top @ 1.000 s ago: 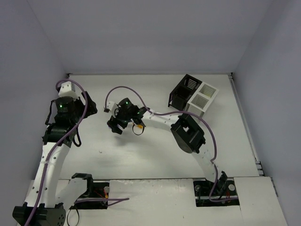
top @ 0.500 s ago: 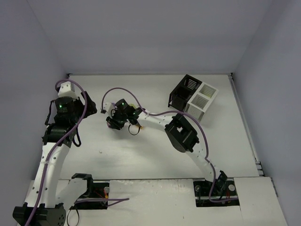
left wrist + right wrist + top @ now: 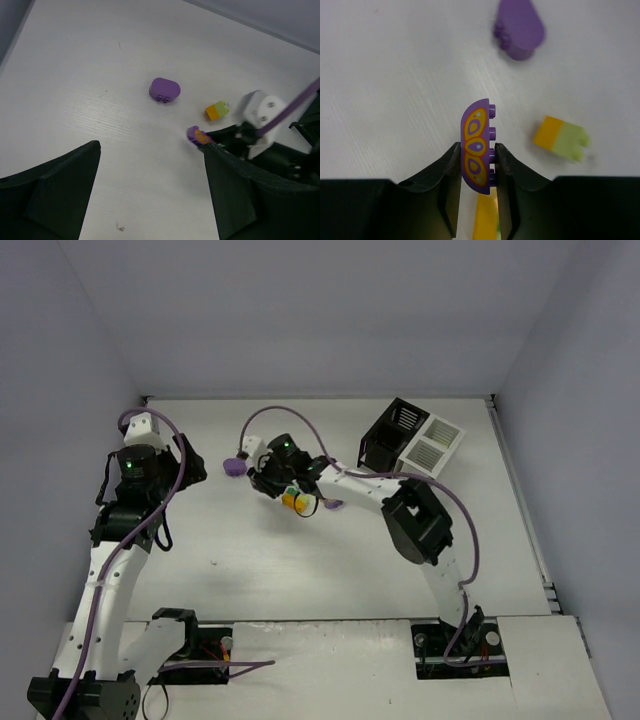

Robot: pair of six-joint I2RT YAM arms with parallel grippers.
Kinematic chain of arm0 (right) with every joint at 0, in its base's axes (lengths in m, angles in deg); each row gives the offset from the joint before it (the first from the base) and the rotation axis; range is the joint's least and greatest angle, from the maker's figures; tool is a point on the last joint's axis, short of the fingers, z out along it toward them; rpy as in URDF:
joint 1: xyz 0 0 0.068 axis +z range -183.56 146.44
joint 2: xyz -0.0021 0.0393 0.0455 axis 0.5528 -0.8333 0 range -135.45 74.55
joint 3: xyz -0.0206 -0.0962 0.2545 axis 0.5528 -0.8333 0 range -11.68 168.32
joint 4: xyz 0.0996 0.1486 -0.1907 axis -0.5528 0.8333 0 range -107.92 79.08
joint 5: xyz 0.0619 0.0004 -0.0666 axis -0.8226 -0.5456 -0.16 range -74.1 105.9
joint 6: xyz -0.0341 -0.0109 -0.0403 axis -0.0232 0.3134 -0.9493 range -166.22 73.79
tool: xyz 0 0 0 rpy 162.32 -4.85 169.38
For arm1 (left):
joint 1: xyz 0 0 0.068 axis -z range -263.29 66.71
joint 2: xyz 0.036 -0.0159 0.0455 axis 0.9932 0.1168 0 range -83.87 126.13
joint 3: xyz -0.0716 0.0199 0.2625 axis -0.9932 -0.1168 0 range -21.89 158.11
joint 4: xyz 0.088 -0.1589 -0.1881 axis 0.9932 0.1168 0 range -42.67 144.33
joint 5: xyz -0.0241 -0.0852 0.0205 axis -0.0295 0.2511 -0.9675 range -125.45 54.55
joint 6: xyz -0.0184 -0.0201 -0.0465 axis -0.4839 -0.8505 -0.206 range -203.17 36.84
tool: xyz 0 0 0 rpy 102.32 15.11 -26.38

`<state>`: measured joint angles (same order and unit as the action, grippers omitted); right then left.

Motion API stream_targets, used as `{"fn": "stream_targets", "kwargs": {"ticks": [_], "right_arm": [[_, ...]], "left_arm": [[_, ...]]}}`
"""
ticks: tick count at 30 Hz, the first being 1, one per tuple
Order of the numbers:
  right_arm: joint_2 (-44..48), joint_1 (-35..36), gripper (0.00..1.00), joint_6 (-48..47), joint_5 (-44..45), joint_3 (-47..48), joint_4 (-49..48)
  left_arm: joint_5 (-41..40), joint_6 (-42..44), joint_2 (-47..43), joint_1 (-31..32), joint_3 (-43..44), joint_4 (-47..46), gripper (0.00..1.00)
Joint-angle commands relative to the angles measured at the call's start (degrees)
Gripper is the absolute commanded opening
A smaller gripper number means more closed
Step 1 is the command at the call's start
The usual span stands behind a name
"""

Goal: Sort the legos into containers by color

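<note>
White surface fills the right wrist view, where the right tool pinches a patterned purple brick on edge; a yellow piece beneath it is mostly hidden by the fingers. Ahead of the tips lies a plain purple brick, an orange-lime brick to their right. Left tool gapes wide, empty.

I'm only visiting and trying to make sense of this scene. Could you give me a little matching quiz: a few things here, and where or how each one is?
1. plain purple rounded plastic brick
2. orange-and-lime plastic brick
3. purple half-round plastic brick with orange pattern
4. left hand

A. open, holding nothing
B. pinched in the right hand
C. loose on the white table, two colours
D. loose on the table, one colour

Pairs: 1-D, 2-C, 3-B, 4-A
</note>
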<state>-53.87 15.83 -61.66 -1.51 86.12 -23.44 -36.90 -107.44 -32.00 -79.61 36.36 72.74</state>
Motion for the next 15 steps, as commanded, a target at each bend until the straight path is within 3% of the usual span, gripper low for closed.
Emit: {"fn": "stream_targets", "kwargs": {"ticks": [1,7,15], "right_arm": [[16.50,-5.52,0.00,1.73,5.00,-4.71,-5.99],[27.41,-12.89,0.00,3.05,12.74,-13.93,-5.91],[34.55,-22.75,0.01,9.01,17.23,-22.12,-5.99]], "left_arm": [[0.75,-0.43,0.50,-0.34,0.98,-3.44,0.78],[1.45,-0.51,1.47,-0.34,1.24,-3.26,0.78],[1.45,-0.60,2.26,-0.34,1.24,-3.00,0.78]]}}
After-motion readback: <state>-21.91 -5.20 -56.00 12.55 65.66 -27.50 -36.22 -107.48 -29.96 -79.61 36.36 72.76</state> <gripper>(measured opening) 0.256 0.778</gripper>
